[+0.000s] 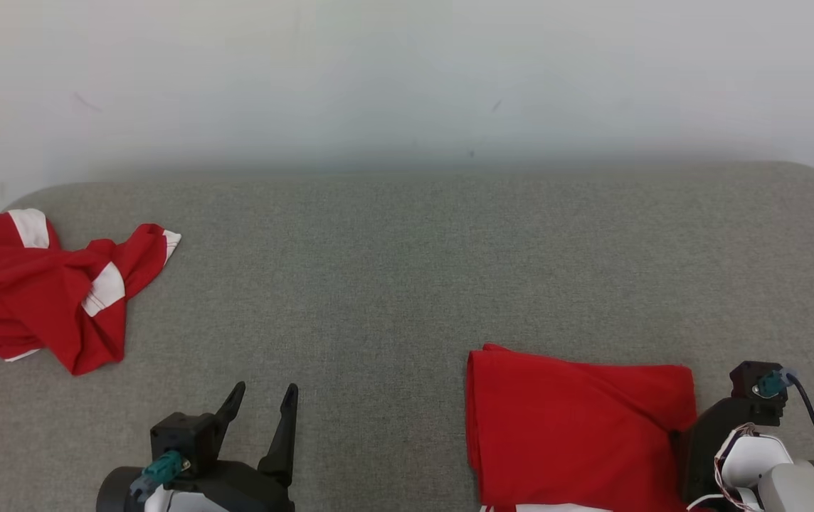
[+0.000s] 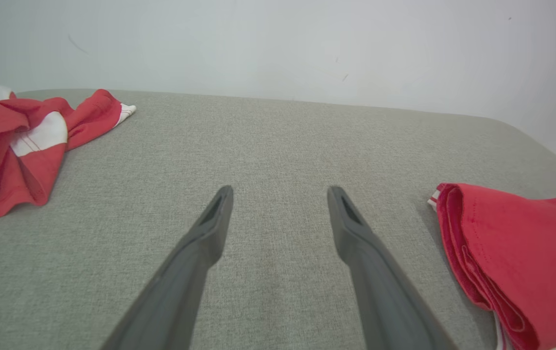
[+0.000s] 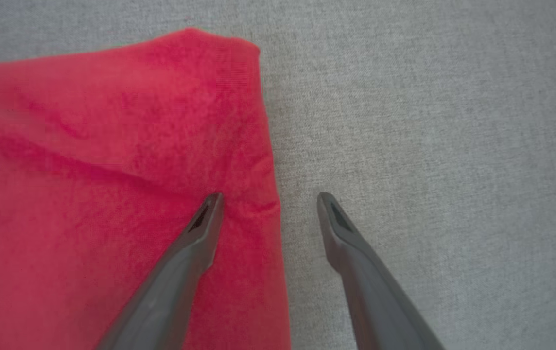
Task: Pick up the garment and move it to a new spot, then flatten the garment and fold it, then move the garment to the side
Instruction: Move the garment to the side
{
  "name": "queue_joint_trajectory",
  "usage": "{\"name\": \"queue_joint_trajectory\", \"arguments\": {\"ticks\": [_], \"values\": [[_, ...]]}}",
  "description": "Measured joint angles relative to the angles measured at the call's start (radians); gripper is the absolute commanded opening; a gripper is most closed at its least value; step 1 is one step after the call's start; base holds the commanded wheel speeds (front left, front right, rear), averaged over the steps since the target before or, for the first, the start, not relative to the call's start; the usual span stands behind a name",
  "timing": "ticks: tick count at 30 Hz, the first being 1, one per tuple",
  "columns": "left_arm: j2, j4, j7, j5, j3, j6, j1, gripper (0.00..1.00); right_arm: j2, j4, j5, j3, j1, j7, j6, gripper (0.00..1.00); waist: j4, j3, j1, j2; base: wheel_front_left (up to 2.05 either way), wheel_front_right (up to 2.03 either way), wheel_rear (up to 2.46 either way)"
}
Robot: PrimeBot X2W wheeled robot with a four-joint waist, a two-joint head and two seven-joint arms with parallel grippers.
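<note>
A folded red garment [image 1: 578, 434] lies flat at the near right of the grey padded table [image 1: 407, 270]. In the left wrist view the folded garment [image 2: 516, 243] shows its stacked layers. My right gripper [image 3: 268, 199] stands open over the folded garment's [image 3: 112, 170] edge, one finger above the cloth and the other above bare table; nothing is gripped. My left gripper [image 1: 265, 395] is open and empty at the near left, and the left gripper [image 2: 280, 192] points across bare table. A crumpled red garment with white bands [image 1: 37, 291] lies at the far left, apart from both grippers.
A pale wall [image 1: 407, 71] rises right behind the table's far edge. The table's far corners are rounded. Open grey surface stretches between the crumpled garment [image 2: 10, 146] and the folded one.
</note>
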Motion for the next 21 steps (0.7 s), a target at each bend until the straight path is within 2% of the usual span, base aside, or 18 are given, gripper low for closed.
{"name": "queue_joint_trajectory", "arguments": {"ticks": [6, 7, 8, 9, 10, 12, 13, 14, 21], "values": [[0.002, 0.001, 0.003, 0.000, 0.000, 0.000, -0.002, 1.00, -0.006, 0.039, 0.003, -0.002, -0.035, 0.010, 0.001, 0.97, 0.009, 0.014, 0.0000, 0.0000, 0.00, 0.00, 0.00], [0.002, 0.001, 0.003, 0.000, 0.000, 0.000, -0.003, 1.00, -0.006, 0.047, 0.004, -0.003, -0.040, 0.010, 0.003, 0.87, 0.010, 0.016, 0.0000, 0.0000, 0.00, 0.00, 0.00], [0.002, 0.001, 0.003, 0.000, 0.000, 0.000, -0.004, 1.00, -0.006, 0.055, 0.006, -0.004, -0.044, 0.010, 0.005, 0.73, 0.011, 0.017, 0.0000, 0.0000, 0.00, 0.00, 0.00], [0.002, 0.001, 0.006, 0.000, -0.001, 0.000, -0.008, 1.00, -0.006, 0.059, 0.007, -0.006, -0.049, 0.018, 0.006, 0.52, 0.012, 0.018, 0.0000, 0.0000, 0.00, 0.00, 0.00], [0.002, 0.001, 0.007, 0.000, -0.004, 0.000, -0.014, 1.00, -0.006, 0.063, 0.012, -0.013, -0.054, 0.018, 0.006, 0.44, 0.013, 0.019, 0.0000, 0.0000, 0.00, 0.00, 0.00], [-0.001, 0.001, 0.012, 0.000, -0.009, -0.008, -0.023, 1.00, -0.009, 0.077, 0.027, -0.033, -0.057, 0.026, 0.006, 0.34, 0.018, 0.022, 0.0000, 0.0000, 0.00, 0.00, 0.00], [-0.002, 0.002, 0.012, 0.000, -0.010, -0.007, -0.024, 1.00, -0.012, 0.091, 0.033, -0.041, -0.060, 0.027, 0.006, 0.06, 0.023, 0.025, 0.0000, 0.0000, 0.00, 0.00, 0.00], [-0.001, 0.002, 0.012, 0.000, -0.009, -0.007, -0.024, 1.00, -0.012, 0.094, 0.033, -0.041, -0.064, 0.030, 0.006, 0.00, 0.025, 0.026, 0.0000, 0.0000, 0.00, 0.00, 0.00], [0.000, 0.005, 0.012, 0.000, -0.007, -0.007, -0.024, 1.00, -0.037, 0.112, 0.009, -0.019, -0.096, 0.016, 0.007, 0.00, 0.031, 0.026, 0.0000, 0.0000, 0.00, 0.00, 0.00]]}}
